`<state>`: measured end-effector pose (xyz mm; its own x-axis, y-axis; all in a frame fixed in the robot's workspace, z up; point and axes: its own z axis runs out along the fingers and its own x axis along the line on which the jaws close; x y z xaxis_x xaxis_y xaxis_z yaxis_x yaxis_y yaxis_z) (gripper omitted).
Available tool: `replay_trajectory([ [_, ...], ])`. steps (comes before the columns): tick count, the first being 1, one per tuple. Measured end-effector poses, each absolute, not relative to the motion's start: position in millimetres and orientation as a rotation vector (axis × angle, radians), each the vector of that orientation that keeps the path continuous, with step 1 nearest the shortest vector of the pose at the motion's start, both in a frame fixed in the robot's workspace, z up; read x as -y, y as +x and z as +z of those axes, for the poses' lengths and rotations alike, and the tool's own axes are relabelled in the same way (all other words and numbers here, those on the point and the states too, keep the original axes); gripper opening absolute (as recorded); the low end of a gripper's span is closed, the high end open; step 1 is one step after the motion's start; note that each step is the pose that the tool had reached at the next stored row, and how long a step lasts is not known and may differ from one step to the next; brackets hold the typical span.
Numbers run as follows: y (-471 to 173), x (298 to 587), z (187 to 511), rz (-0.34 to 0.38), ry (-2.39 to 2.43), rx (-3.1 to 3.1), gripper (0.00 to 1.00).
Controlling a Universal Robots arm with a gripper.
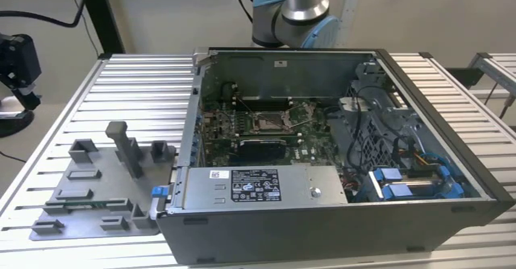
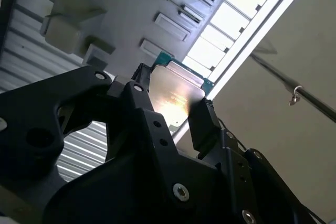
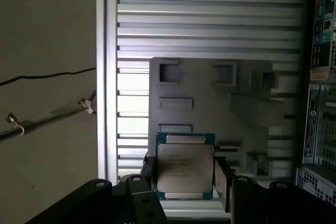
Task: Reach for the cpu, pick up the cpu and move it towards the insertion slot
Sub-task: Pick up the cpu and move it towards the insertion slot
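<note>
Silvery-beige with a thin green rim, the cpu (image 3: pixel 185 169) is sitting flat between the two dark fingers (image 3: pixel 223 179) of the gripper (image 3: pixel 185 178), which are pressing against its opposite edges in both wrist views. The jaws are standing narrow, closed to the width of the chip and holding it. In the second wrist view the cpu (image 2: pixel 176 94) is catching a bright glare on its metal face, with the gripper (image 2: pixel 170 106) clamping it on both sides.

Behind the chip the grey fixture plate (image 3: pixel 210 98) is lying with its raised blocks and shallow pockets; how far the chip is hanging clear of that plate I cannot tell. The plate is resting on the slatted metal table (image 3: pixel 210 24).

In the exterior view the fixture plate (image 1: pixel 89 211) is lying just beside the open computer case (image 1: pixel 339 214), on the exterior view's left. The insertion slot (image 1: pixel 269 123) is sitting on the green board inside that case, well apart from the plate.
</note>
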<state>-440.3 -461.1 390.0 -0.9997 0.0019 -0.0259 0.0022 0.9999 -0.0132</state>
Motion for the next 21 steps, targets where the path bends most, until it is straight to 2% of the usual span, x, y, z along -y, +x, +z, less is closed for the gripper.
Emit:
replay_trajectory([
  [21,-440,461,418,-0.024,0.003,-3.115,0.00],
])
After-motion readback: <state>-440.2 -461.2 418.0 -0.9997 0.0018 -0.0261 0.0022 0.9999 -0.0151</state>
